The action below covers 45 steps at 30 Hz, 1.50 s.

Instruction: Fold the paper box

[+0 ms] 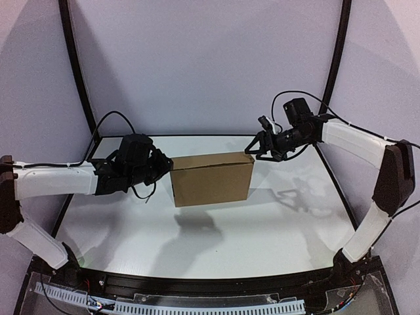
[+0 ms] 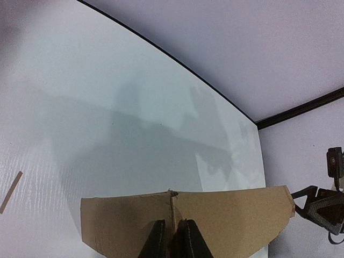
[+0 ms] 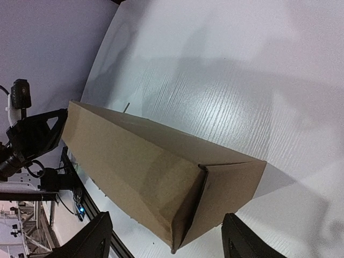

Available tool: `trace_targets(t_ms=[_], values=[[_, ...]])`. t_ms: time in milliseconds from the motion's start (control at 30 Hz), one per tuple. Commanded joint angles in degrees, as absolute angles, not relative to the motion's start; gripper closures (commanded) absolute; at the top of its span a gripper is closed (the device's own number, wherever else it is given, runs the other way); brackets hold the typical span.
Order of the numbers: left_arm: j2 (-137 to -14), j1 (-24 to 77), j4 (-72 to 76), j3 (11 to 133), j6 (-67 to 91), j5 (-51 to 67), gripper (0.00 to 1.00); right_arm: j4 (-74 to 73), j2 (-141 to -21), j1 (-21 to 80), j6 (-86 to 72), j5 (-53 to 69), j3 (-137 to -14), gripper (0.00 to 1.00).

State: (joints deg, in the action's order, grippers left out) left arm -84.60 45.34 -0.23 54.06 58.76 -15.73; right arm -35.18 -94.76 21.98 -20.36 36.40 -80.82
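The paper box is a not fully closed brown cardboard box, held up off the white table with its shadow below it. My left gripper is at the box's left end. In the left wrist view its black fingers are pinched on a cardboard seam of the box, so the left gripper is shut on it. My right gripper hovers at the box's upper right corner. In the right wrist view its fingers stand wide apart on either side of the box's end, and the right gripper is open, not touching.
The white table is bounded by a black rim and pale curtain walls. A small brown strip lies on the table left of the box. The left arm shows beyond the box's far end in the right wrist view.
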Motion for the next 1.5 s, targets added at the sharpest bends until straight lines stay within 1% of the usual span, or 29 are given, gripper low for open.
trace_targets(t_ms=[0,67,300,633,733,833,933,1100,1233,1333,1367,1400,1433,1467], values=[[-90.39,46.23,-20.88,49.79,57.03,-10.77,0.99,-35.17,-97.32,21.69,-22.89,37.25,-82.88,0.31],[-90.54,46.23,-20.87,49.89,57.08,-10.73,0.99,-32.79,-98.39,21.71,-25.23,39.71,-81.68,0.33],[-90.96,46.23,-20.86,49.62,57.53,-10.42,0.99,-31.53,-99.15,21.70,-27.20,40.29,-77.22,0.45],[-91.23,46.23,-20.13,48.62,58.52,-10.10,0.99,-28.00,-99.35,21.66,-30.71,38.83,-67.14,0.81],[-91.44,46.23,-19.79,47.98,59.10,-9.82,0.99,-25.00,-100.73,21.63,-32.53,39.45,-64.06,0.88],[-91.29,46.19,-19.86,47.25,59.70,-9.80,0.99,-23.04,-102.26,21.46,-33.79,38.66,-61.32,0.92],[-91.02,46.22,-19.56,46.15,60.42,-9.98,0.99,-19.51,-103.04,20.71,-35.21,39.37,-56.69,0.99],[-90.22,46.23,-17.90,44.69,60.84,-9.35,0.99,-16.31,-103.37,19.94,-34.82,41.12,-53.67,1.00],[-88.63,46.23,-17.52,47.42,57.71,-9.28,0.99,-20.91,-99.85,19.92,-29.79,41.00,-60.36,0.99],[-87.64,46.25,-18.18,52.78,54.03,-10.19,0.99,-26.67,-96.54,20.00,-24.08,39.06,-66.87,0.96],[-87.29,46.24,-18.41,54.08,51.92,-10.22,0.97,-28.00,-95.96,20.03,-23.16,38.88,-68.68,0.95],[-87.02,46.23,-18.70,55.76,50.57,-10.11,0.93,-28.68,-95.29,20.04,-22.01,39.33,-69.96,0.92],[-86.69,46.23,-19.04,57.10,49.44,-9.80,0.83,-29.21,-94.66,20.04,-20.88,41.07,-70.96,0.91],[-85.97,46.23,-20.20,59.01,47.93,-9.74,0.62,-30.07,-94.29,20.03,-20.10,42.33,-71.48,0.89]])
